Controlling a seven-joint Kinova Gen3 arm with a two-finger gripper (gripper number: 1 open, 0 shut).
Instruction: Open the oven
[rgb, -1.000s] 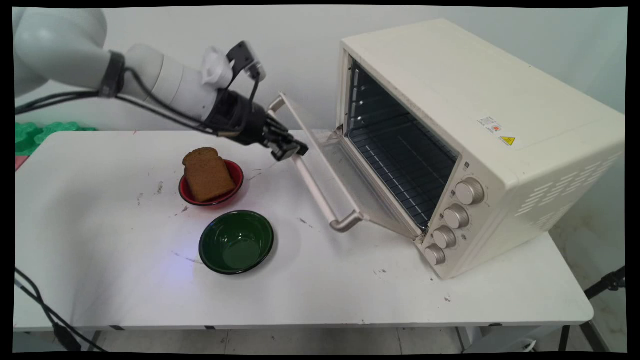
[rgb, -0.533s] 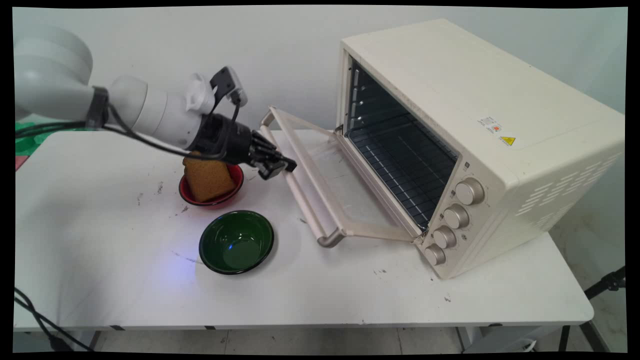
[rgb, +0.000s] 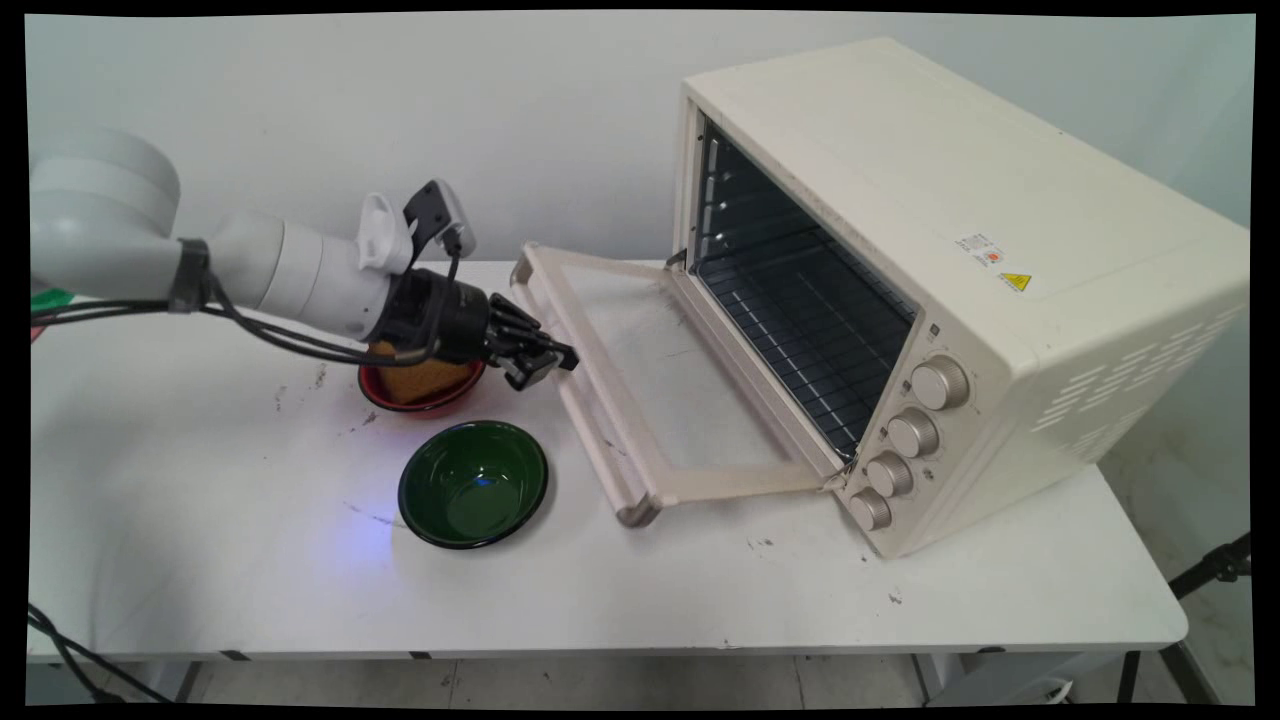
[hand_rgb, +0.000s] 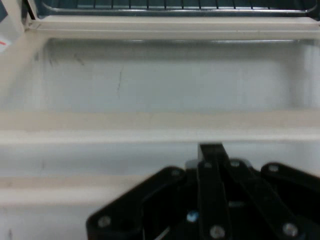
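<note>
At the middle of the desk (rgb: 200, 560) the gripper (rgb: 545, 360) hangs just left of the toaster oven's (rgb: 960, 250) door (rgb: 660, 400), level with the door's handle bar (rgb: 585, 400); in the hand view the fingers (hand_rgb: 212, 165) look pressed together with nothing between them, though that view is close and soft, so I would not swear to it. The door lies swung down and nearly flat, its glass pane facing up, and the oven's dark inside with its wire rack (rgb: 800, 330) stands open to view; no food is inside as far as can be seen. Just behind the wrist sits a red bowl (rgb: 425, 395) holding a brown slice of bread (rgb: 415, 378), partly hidden by the arm, and near it, towards the front of the desk, a green bowl (rgb: 473, 483) that appears to hold nothing. The desk top is white, scuffed with small dark marks. A plain pale wall stands behind, something green shows at the far left edge, and black cables hang from the arm.
</note>
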